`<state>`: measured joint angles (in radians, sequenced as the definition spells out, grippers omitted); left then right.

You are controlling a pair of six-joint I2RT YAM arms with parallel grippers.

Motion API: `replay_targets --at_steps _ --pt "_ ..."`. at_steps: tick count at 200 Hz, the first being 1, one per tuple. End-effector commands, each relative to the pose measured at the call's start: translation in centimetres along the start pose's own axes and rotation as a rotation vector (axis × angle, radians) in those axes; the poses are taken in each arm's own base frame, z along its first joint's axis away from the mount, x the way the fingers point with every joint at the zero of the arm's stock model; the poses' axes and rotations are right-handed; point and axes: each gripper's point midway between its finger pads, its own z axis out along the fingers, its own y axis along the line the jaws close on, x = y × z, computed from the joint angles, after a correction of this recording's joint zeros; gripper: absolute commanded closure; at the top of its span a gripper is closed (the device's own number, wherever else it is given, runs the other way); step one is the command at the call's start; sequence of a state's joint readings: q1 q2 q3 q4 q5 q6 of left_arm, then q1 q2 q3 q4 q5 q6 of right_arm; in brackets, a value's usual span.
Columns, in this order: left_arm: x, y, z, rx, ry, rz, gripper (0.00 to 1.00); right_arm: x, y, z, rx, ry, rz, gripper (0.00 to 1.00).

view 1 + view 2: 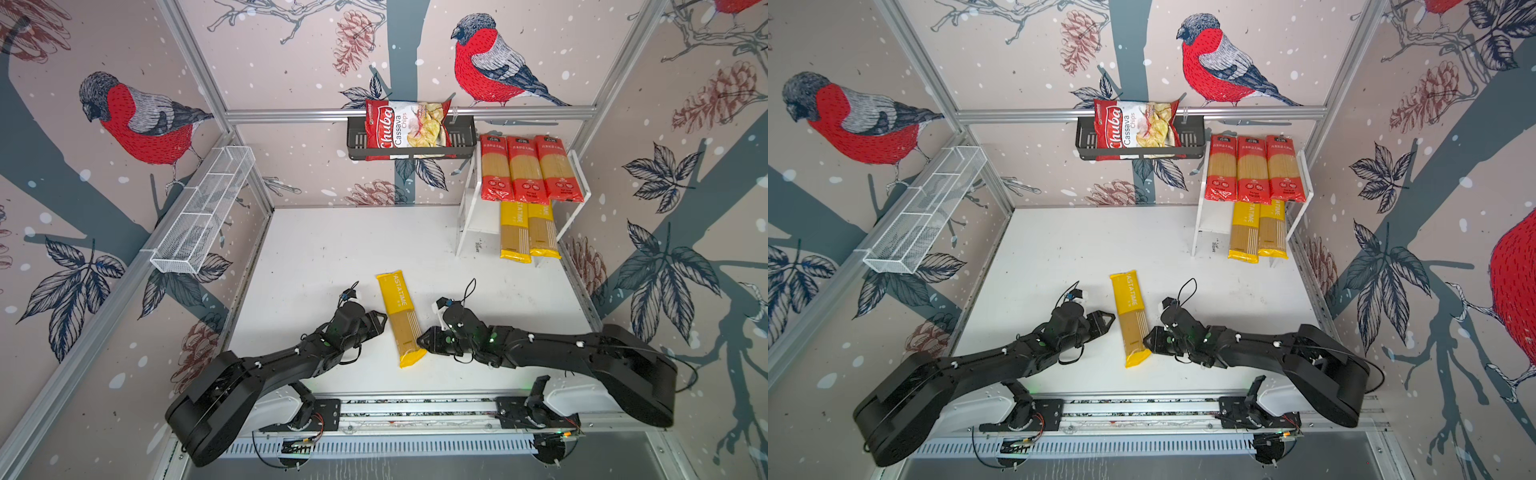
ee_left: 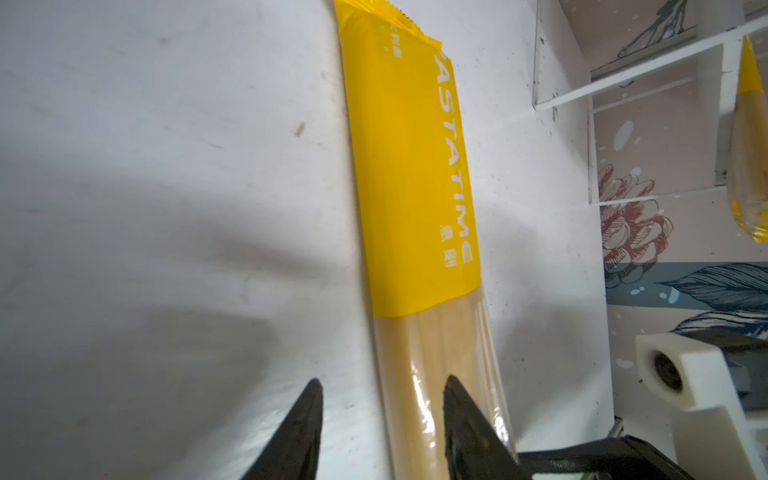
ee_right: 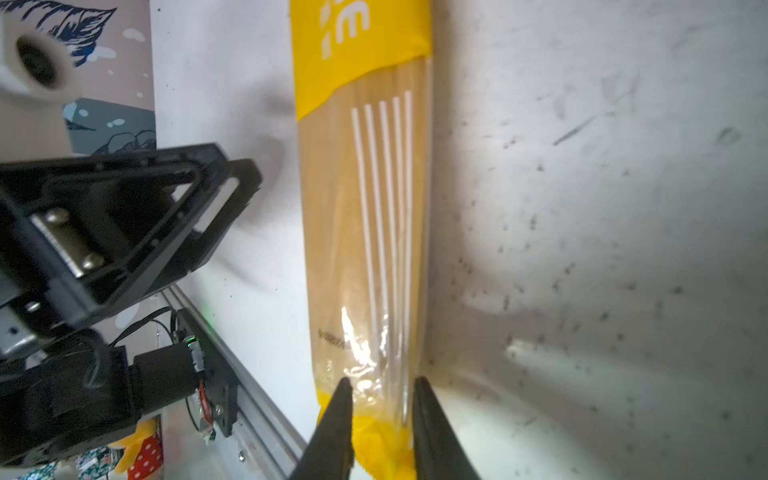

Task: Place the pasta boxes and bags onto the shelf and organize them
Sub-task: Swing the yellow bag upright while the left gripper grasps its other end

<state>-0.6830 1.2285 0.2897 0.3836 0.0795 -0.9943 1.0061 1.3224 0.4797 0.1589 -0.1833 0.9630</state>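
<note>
A yellow spaghetti pack (image 1: 401, 318) lies flat on the table (image 1: 324, 249), out in front of the shelf (image 1: 478, 226) and well apart from it. The left gripper (image 2: 382, 386) has its fingers apart, one over the pack's clear middle and one beside it. The right gripper (image 3: 382, 384) has its fingers apart over the pack's end farthest from the shelf.

A red and white plastic chips bag (image 1: 405, 129) stands in a black perforated metal basket (image 1: 461, 139) above the far edge of the white counter (image 1: 332, 249). A long white wire-mesh basket (image 1: 203, 208) hangs above its left edge.
</note>
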Motion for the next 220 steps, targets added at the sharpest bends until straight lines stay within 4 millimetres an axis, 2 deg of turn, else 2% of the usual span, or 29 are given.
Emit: replay_targets --at_steps 1,18,34,61,72,97,118,141,174,220 --pt "-0.1 -2.3 0.8 0.097 0.021 0.028 0.52 -2.0 -1.8 -1.0 0.102 -0.083 -0.013 0.60" --pt "0.3 -2.5 1.5 0.113 0.040 0.029 0.51 -3.8 -2.7 -1.0 0.062 -0.128 0.057 0.53" --pt "0.6 -2.8 2.3 0.118 0.070 0.042 0.50 -5.1 -3.2 -0.2 0.036 -0.142 0.097 0.49" --pt "1.1 -2.6 3.4 0.100 0.096 0.063 0.51 -6.8 -2.5 2.1 0.035 -0.140 0.080 0.47" --pt "1.1 -2.4 3.9 0.092 0.099 0.062 0.55 -7.2 -2.5 3.4 0.031 -0.131 0.089 0.47" --pt "1.4 -2.3 4.7 0.090 0.118 0.067 0.65 -7.0 -1.4 6.2 0.002 -0.076 0.083 0.54" --pt "1.8 -2.1 5.0 0.095 0.136 0.071 0.73 -7.0 0.3 7.0 -0.047 -0.076 0.060 0.61" --pt "2.1 -1.9 4.9 0.100 0.145 0.068 0.81 -6.9 1.8 6.3 -0.127 -0.092 0.047 0.74" --pt "2.0 -2.6 4.3 0.129 0.140 0.069 0.81 -6.9 1.7 4.4 -0.176 -0.147 0.049 0.86" --pt "0.7 -7.7 2.0 0.311 0.122 0.105 0.73 -7.3 2.9 0.3 -0.253 -0.258 0.021 0.91"
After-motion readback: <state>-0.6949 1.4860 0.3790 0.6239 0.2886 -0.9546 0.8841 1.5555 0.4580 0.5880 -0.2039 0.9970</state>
